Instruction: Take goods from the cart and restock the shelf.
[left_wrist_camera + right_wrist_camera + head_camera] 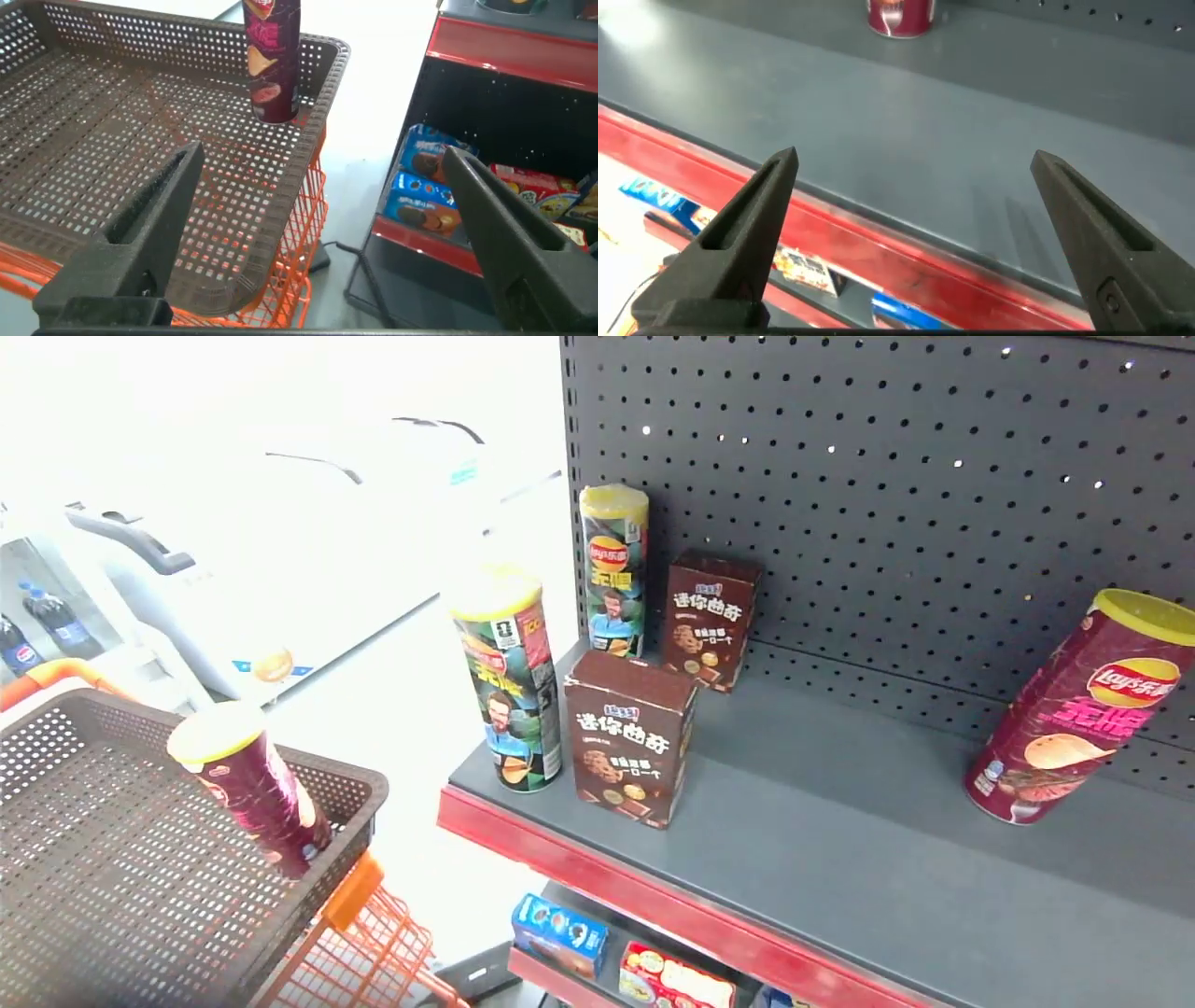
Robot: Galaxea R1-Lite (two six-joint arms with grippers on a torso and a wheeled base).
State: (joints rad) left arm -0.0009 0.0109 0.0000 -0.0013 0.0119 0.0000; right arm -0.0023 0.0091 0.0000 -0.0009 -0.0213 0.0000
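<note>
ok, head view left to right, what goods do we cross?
Maroon can in the cart basket → green can at the shelf front → brown cookie box → second maroon can, far right. Rear green can and rear box overlap those, left out.

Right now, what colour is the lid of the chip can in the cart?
Yellow lid, best in head view.

Four chip cans [509,679] [613,569] [1083,705] [250,789], two brown cookie boxes [630,749] [709,619].

White chest freezer [308,560] (dark handles on lid) stands on pale floor [411,709]; glass-fronted cooler [23,574] with dark bottles [58,619] at left; strong light washes out room.
</note>
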